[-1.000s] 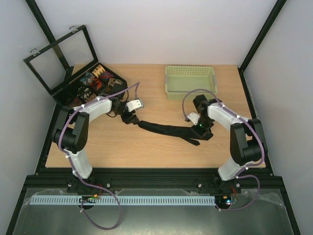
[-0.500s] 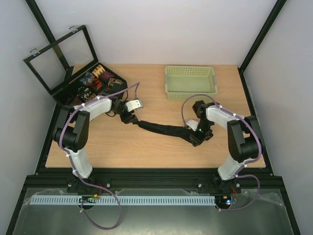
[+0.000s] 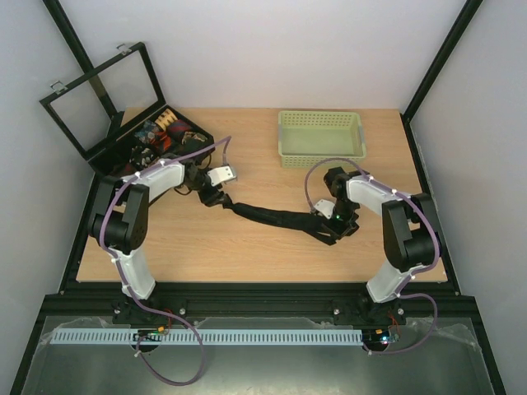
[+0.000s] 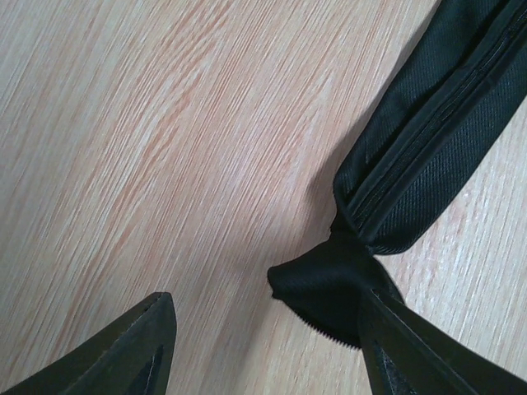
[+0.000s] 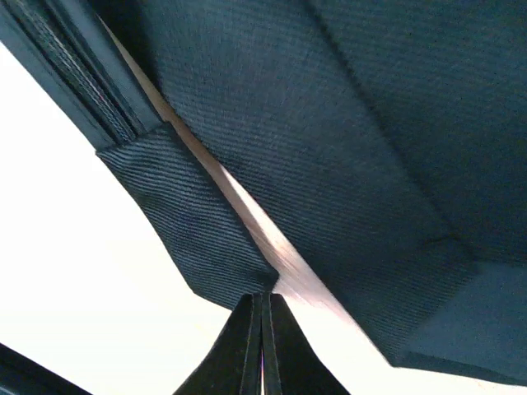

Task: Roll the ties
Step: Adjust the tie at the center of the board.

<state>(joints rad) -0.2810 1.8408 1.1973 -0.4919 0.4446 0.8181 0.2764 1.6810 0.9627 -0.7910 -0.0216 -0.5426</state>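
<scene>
The black tie lies stretched across the middle of the table, narrow end at the left and wide end at the right. My left gripper is at the narrow end. In the left wrist view its fingers stand wide apart, and the tie's bunched tip rests against the right finger. My right gripper is at the wide end. In the right wrist view its fingers are pressed together at a corner of the tie's folded fabric.
The pale green basket stands at the back, right of centre. The black compartmented box, with patterned tie coils inside and its framed lid raised, is at the back left, close behind my left arm.
My right gripper has shifted slightly left and nearer with the tie's wide end. My left gripper has moved slightly left. The tie still lies on the table between them.
</scene>
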